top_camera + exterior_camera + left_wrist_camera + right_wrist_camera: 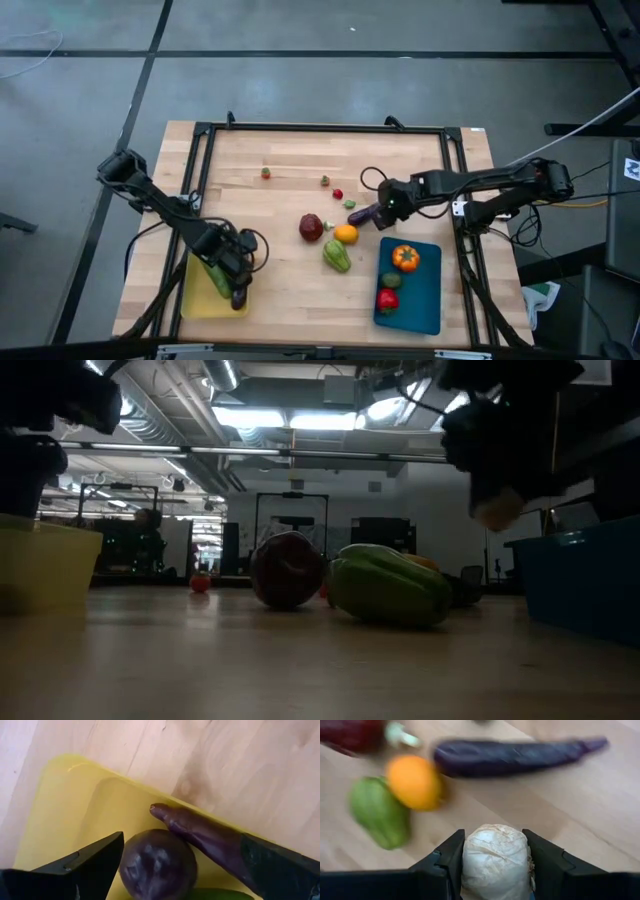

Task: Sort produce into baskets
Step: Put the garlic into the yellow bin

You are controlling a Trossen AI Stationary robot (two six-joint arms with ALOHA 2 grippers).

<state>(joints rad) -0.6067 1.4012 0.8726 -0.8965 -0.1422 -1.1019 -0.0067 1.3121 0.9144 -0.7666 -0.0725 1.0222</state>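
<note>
Right gripper (495, 870) is clamped on a pale, wrinkly bulb (495, 857), prob. toy garlic, at roughly 3 o'clock on the table in the high view, just off the blue basket's (432, 300) far edge. Jaws sit on the bulb's mid-flanks, which looks like the right spot. Judging by looks: light, hard plastic, ribbed skin so decent friction, not fragile.

Below it on the wood: long purple eggplant (515, 756), orange (415, 781), green pepper (379, 812), dark red apple (311, 227). Eggplant is slim and prob. slick, so best taken across the middle. Orange and apple are round, likely to roll, need a centred pinch.

Blue basket has an orange pepper (405, 257), a red pepper (387, 299) and a small dark green piece between them.

Left gripper (175, 865) hangs over the yellow basket (65, 805) at abt 8 o'clock, fingers spread wide, gripping nothing. Under it: a round dark purple piece (157, 865), a second eggplant (205, 840) and a green sliver, prob. cucumber.

Few tiny red bits sit around 12 o'clock, too small to ID.

No brands, labels or legible writing anywhere.
</note>
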